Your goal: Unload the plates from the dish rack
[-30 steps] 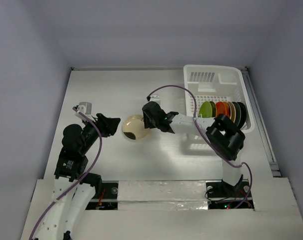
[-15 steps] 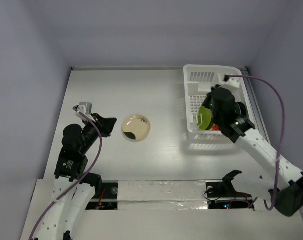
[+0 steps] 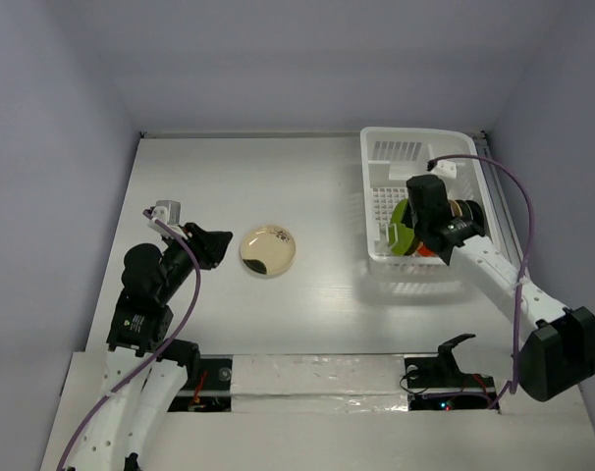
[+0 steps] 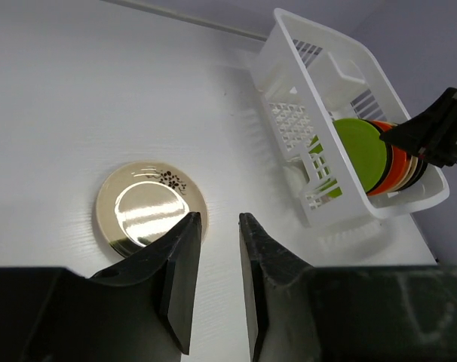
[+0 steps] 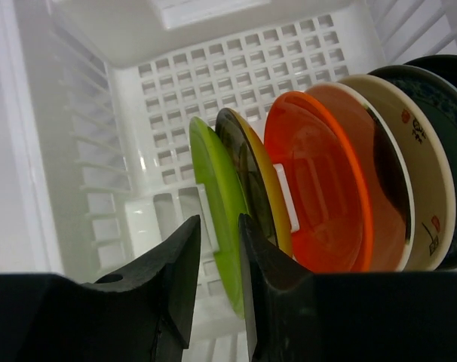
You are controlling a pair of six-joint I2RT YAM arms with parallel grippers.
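Pose: left arm folded at the near left, left pincer (image 4: 217, 219) aimed forward-right, fingers a narrow gap apart. The right arm has its elbow out right and its forearm reaching forward-left. The right pincer (image 5: 217, 222) is tipped downward, fingers likewise narrowly parted.

Dish rack (image 5: 236, 83): white plastic, smooth w/ slight sheen, moulded grid base & slotted walls. Plates in it look like glossy plastic: lime green plate (image 5: 217, 204) smooth, soft shine; orange-red plate (image 5: 319, 196) v. glossy, bright highlights; cream plate (image 5: 413, 173) satin w/ small printed marks; black plate (image 5: 451, 143) dark, shiny. Plate on table (image 4: 149, 207): cream, mirror-like glaze, light glare, small dark floral print. Table (image 4: 100, 90): white, smooth, semi-matt, faint grain lines. Fingers of left gripper (image 4: 219, 226) & right gripper (image 5: 219, 226): black, matt, hard-plastic look. Cable (image 3: 194, 294): purple, smooth, rubbery. Strip at near edge (image 3: 317, 373): silvery, crinkled, foil-like.
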